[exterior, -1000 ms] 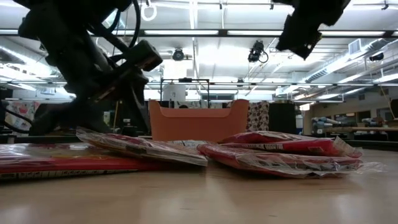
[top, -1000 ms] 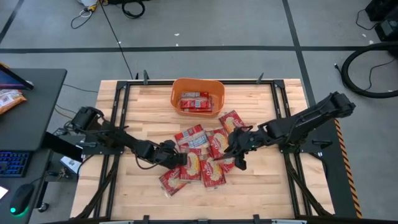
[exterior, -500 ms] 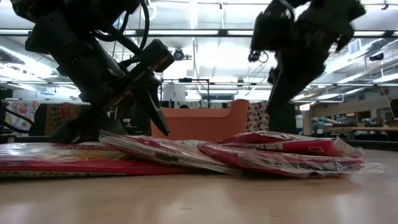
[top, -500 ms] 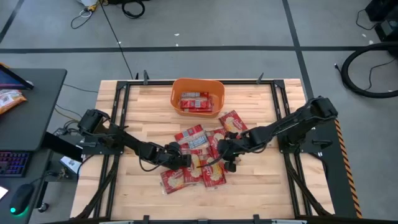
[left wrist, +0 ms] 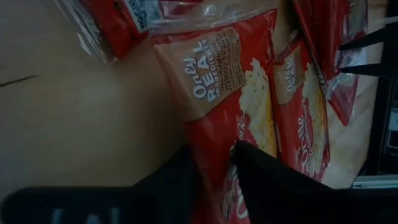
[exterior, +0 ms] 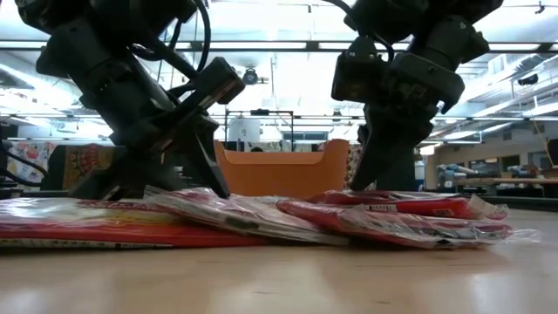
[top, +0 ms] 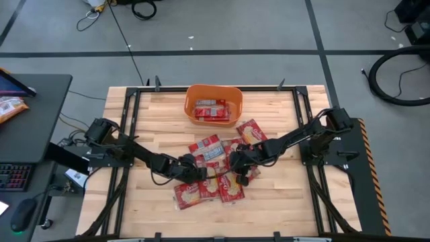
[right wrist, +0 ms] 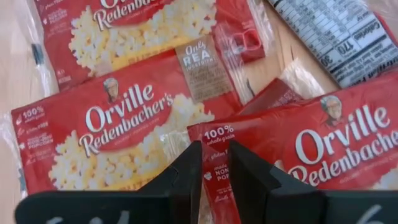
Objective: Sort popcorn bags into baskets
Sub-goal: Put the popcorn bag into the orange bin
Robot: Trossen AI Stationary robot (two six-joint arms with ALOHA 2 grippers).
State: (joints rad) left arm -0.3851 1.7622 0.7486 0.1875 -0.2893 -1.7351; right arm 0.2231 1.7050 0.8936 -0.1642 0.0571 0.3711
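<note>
Popcorn bags point(top: 216, 168) heaped flat at mid-table, red packets overlapping, several face up with cream-yellow popcorn pictures. More bags point(top: 210, 109) lying inside orange basket point(top: 213, 91) at far edge of table point(top: 282, 195), well apart from heap. Low view: heap point(exterior: 261, 216) spread across foreground, basket point(exterior: 275, 170) behind it.

Left gripper point(top: 201, 172) down at heap's left side, arm stretched low over table from left. Left wrist view: dark fingers point(left wrist: 261, 180) nearly together, pinching edge of one bag point(left wrist: 233, 106) between them, bag lying on bare wood beside other bags point(left wrist: 314, 112).

Right gripper point(top: 236, 161) down on heap's right side, arm reaching in from right. Right wrist view: fingers point(right wrist: 249, 177) narrowed onto corner of bag point(right wrist: 230, 158) marked "100% whole grain", thin strip of red packet showing between them; neighbouring bags point(right wrist: 118, 124) touching it on both sides.

Low view: both grippers down at bags, left one point(exterior: 205, 170), right one point(exterior: 379, 161).
</note>
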